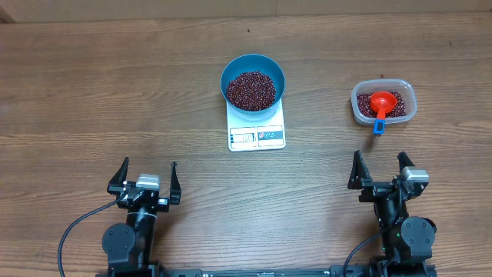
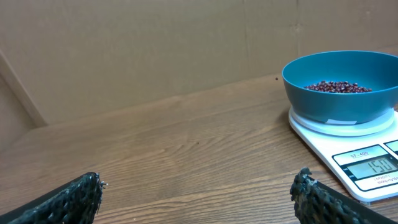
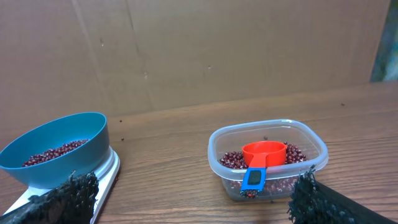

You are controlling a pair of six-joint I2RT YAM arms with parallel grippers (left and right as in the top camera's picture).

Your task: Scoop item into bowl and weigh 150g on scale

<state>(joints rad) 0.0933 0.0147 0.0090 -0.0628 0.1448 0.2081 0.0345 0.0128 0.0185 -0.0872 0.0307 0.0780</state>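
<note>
Maroon beans (image 1: 250,90) heap in blue bowl (image 1: 230,75) on scale (image 1: 257,126); left tool (image 1: 150,164) and right tool (image 1: 378,155) gape empty.

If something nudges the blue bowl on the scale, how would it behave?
The blue bowl probably feels bottom-heavy, since red beans fill its base. Tapering to a narrow foot on the smooth white scale, it might slide or tip.

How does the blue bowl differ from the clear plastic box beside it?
The round, deep, bright blue bowl is opaque; the clear rounded-rectangular plastic tub is see-through. The bowl stands on the flat white kitchen scale; the tub sits directly on the wooden table. An orange-red scoop with a blue handle lies in the tub; the bowl has none. Both hold small dark red beans.
</note>
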